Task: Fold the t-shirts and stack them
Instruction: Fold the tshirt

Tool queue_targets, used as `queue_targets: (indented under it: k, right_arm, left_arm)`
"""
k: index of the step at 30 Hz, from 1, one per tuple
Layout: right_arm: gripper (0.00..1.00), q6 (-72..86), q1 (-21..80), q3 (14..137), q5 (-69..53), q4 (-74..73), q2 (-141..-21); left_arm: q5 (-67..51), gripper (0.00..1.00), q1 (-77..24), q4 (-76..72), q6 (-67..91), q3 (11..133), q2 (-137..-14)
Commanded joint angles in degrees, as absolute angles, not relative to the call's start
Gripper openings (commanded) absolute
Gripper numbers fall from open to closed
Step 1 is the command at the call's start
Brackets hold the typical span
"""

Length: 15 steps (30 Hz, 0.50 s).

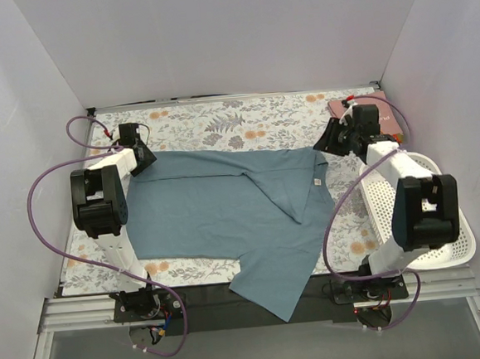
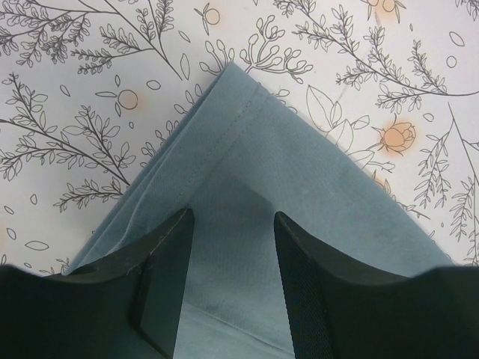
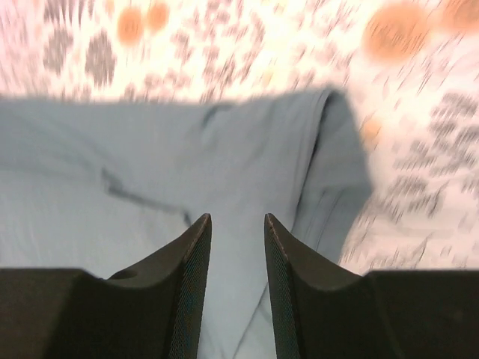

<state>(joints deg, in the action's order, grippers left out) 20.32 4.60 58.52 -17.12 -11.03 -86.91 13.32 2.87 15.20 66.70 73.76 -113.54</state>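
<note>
On the counter (image 1: 243, 117), the teal shirt (image 1: 217, 210) lies spread across the middle, its far edge running between the two arms and one near corner hanging over the near edge. We see one fold begun: a flap on the right half lies turned diagonally over the body, with the label (image 1: 314, 182) showing near the far right corner. Otherwise the shirt is a broad, loose sheet, not a compact packet. The left jaws sit over its far left corner. In the left wrist view they are spread, with the hemmed corner lying flat between and beyond them and nothing pinched. The right jaws sit over the far right corner. That wrist view is blurred, but the jaws stand apart with a narrow gap, and the cloth lies below them, ungripped as far as we can tell. The pink shirt (image 1: 392, 119) lies at the far right corner of the counter, mostly hidden behind the right arm and near the far end of the basket (image 1: 448, 238); we cannot tell whether it is folded. We judge the task to be early: the teal shirt needs further folds, and no stack exists yet.
</note>
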Motion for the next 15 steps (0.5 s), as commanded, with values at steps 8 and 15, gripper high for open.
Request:
queue_targets:
  k: [8, 15]
  right_arm:
    - [0.41, 30.5, -1.3, 65.3, -21.2, 10.3, -105.5]
    - [0.41, 31.3, -2.3, 68.6, -23.1, 12.4, -112.0]
  left_arm:
    - [16.0, 0.47, 3.3, 20.0, 65.0, 73.6, -114.3]
    - [16.5, 0.47, 3.2, 20.1, 64.4, 73.7, -114.5]
